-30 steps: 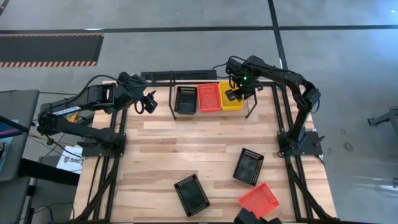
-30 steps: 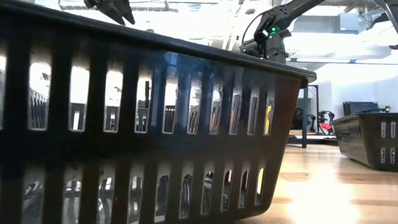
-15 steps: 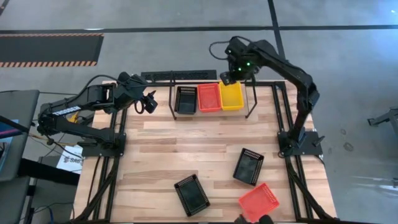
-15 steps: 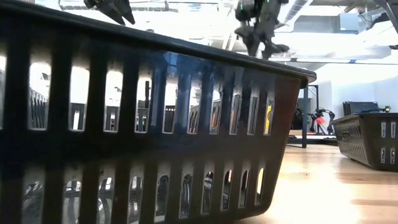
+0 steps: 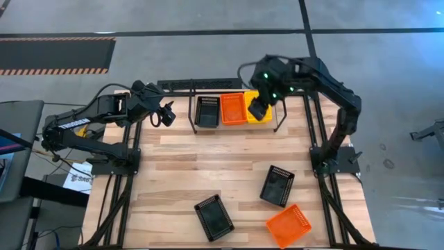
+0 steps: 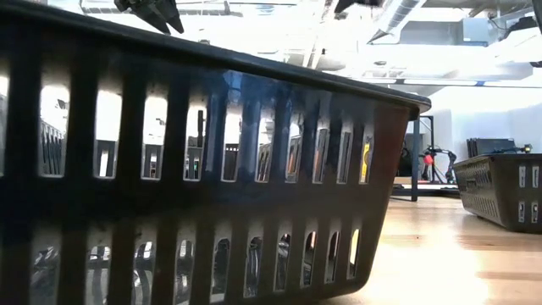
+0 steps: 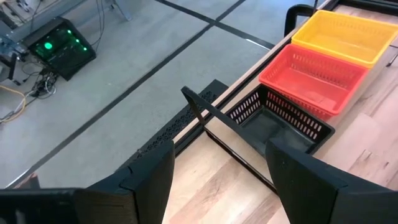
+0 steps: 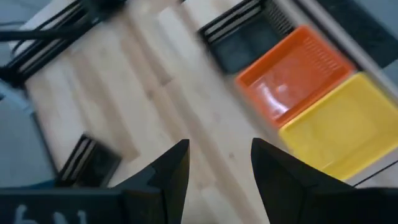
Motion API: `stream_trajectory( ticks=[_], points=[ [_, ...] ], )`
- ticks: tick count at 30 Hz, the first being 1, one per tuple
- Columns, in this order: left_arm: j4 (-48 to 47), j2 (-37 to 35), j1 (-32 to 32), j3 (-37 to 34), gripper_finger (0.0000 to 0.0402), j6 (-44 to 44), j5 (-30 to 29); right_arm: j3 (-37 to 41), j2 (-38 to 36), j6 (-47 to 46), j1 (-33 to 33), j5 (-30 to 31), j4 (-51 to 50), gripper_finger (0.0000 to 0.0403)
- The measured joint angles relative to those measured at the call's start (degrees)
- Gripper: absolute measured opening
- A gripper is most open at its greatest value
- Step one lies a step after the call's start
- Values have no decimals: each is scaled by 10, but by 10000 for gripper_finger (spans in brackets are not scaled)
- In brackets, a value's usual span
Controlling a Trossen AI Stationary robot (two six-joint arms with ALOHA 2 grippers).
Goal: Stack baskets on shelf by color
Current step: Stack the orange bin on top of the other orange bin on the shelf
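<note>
On the shelf (image 5: 277,119) at the table's far edge, a black basket (image 5: 207,111), a red-orange basket (image 5: 232,109) and a yellow basket (image 5: 263,115) sit side by side on its rods. My right gripper (image 5: 258,109) hovers open above the yellow basket; its wrist view (image 8: 217,171) looks down on the yellow (image 8: 342,124), red-orange (image 8: 289,74) and black (image 8: 242,37) baskets. My left gripper (image 5: 166,113) waits open off the shelf's left end, and its wrist view (image 7: 221,180) faces the black basket (image 7: 280,121). Two black baskets (image 5: 277,185) (image 5: 214,217) and a red-orange one (image 5: 288,226) lie on the table's near part.
The low view is filled by a black basket (image 6: 212,186) right at the camera, with another (image 6: 500,191) at its right. Bare wood lies between the shelf and the loose baskets. A black tube frame (image 5: 313,132) edges the table.
My right gripper has risen from the yellow basket on the shelf, swung toward the far edge, then come back over the basket, higher and tipped. It has left the top of the low view. The yellow basket has stayed on the shelf.
</note>
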State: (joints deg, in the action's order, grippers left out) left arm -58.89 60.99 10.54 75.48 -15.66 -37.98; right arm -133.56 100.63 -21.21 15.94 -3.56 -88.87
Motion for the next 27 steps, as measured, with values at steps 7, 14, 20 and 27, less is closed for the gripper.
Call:
stream_trajectory(
  ticks=[7,14,20,27],
  points=[
    [-5,0,0,0,242,0,4,0,1,-43,-73,6,-5,188],
    [-10,0,0,0,242,0,16,0,38,-43,-108,6,37,189],
    [-19,0,0,0,242,-1,56,0,110,-40,-114,5,127,185],
    [-51,1,-3,0,242,-9,61,1,214,-40,-113,-240,127,180]
  ],
)
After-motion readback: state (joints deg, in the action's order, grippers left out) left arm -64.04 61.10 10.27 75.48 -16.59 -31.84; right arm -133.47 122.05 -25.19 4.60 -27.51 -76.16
